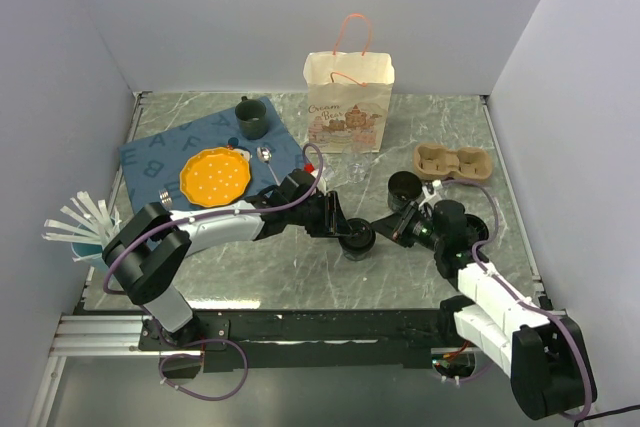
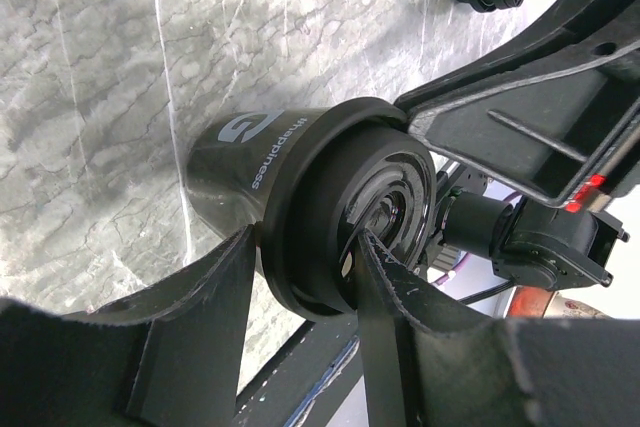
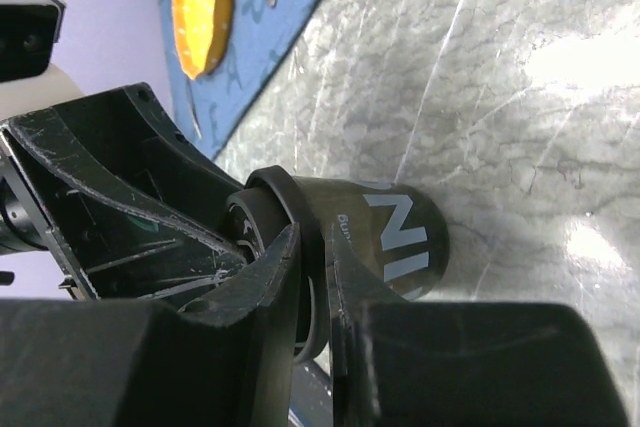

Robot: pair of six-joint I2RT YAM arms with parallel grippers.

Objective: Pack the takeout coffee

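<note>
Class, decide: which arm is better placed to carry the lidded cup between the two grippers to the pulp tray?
Right, probably. The pulp tray lies on its side, beyond the right gripper, whose jaws pinch the rim of the lidded cup. The left arm is stretched far across.

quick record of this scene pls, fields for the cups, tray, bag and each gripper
cup: upright on the table, lid on, between the two arms
left gripper: closed on the lid's rim
right gripper: closed on the same rim, from the opposite side
second cup: standing free between the first cup and the tray
tray: far right, both wells empty
bag: upright at the back
other: mug and plate on the mat, left
</note>
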